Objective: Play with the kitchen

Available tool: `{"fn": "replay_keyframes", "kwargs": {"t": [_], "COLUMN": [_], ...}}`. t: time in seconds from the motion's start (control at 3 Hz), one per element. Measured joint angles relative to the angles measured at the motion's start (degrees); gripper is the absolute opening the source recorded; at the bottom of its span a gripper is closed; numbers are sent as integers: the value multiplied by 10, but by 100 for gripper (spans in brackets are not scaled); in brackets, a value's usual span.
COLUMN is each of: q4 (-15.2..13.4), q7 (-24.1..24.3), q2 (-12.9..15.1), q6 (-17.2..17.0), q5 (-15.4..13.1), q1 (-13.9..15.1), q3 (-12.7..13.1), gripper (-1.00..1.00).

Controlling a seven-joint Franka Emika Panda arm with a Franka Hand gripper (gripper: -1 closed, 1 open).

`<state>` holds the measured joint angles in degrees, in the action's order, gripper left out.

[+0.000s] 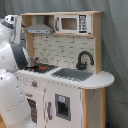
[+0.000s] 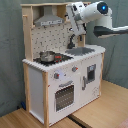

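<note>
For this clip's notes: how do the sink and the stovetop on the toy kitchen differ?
The sink is a grey recessed basin, while the stovetop is a flat black surface with red rings. The sink looks bare inside, while the stovetop carries a small metal pot. A black faucet stands behind the sink; a grey hood hangs above the stovetop. Both are set in the same white counter.

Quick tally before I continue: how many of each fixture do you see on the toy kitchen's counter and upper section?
Hood: 1
Microwave: 1
Faucet: 1
Sink: 1
Stovetop: 1
Pot on the stovetop: 1
Total: 6
</note>
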<state>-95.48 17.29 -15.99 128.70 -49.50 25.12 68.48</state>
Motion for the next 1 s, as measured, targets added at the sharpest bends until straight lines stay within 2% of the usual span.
{"fn": "replay_keyframes", "kwargs": {"t": [0.33,1.0], "q4": [11,20], "q7": [-17,-52], "q2": [28,106], "q6": [-30,-88], "q5": [12,19], "q1": [1,3], "q3": [33,98], "gripper": [100,100]}}
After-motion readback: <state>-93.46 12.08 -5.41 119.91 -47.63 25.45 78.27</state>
